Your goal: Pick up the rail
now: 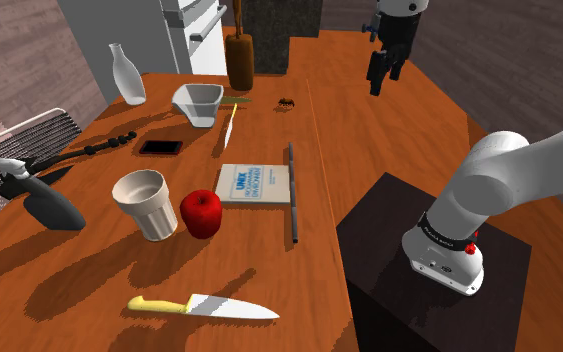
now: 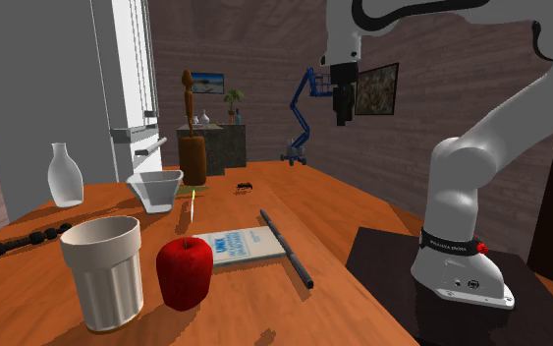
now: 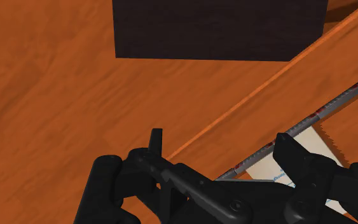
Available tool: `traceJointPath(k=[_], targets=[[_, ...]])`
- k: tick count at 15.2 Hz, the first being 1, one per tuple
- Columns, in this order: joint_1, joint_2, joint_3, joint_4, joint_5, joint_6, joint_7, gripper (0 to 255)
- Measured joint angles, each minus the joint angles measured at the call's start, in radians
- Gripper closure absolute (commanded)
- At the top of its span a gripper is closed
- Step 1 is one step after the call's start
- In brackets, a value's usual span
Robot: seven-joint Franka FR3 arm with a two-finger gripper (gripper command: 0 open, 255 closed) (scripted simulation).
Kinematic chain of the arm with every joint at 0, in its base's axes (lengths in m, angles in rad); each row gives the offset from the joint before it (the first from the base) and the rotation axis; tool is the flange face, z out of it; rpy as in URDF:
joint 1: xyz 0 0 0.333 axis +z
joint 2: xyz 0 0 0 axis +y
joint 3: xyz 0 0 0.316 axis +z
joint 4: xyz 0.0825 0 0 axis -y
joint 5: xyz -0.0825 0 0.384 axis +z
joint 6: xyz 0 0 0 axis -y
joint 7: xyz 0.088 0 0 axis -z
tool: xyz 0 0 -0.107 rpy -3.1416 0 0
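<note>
The rail (image 1: 293, 190) is a thin dark grey rod lying flat on the wooden table, along the edge of a white book (image 1: 254, 185). It also runs beside the book in the second exterior view (image 2: 286, 248). My black gripper (image 1: 379, 75) hangs high in the air, well away from the rail and off past the table's edge (image 2: 343, 103). Seen from the wrist, the rail (image 3: 323, 111) lies far below, crossing behind one finger, and the gripper (image 3: 220, 149) stands open with nothing between its fingers (image 3: 156, 143).
Beside the book are a red apple (image 1: 201, 212) and a pale cup (image 1: 145, 203). A yellow-handled knife (image 1: 204, 306) lies at the front. A white bowl (image 1: 198, 102), a white bottle (image 1: 126, 74), a black phone (image 1: 160, 147) and a brown mill (image 1: 239, 58) stand further back. The dark stand (image 1: 389, 260) adjoins the table.
</note>
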Motion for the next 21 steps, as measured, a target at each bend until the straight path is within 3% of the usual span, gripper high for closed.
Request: traceJointPath(k=[3,12,21], targets=[[-0.003,-0.018,0.015,-0.038,0.018,0.019,0.040,0],[0.004,-0.017,0.194,-0.244,0.197,0.231,0.378,0],[-0.003,0.171,0.413,-0.324,0.364,0.530,0.716,0]])
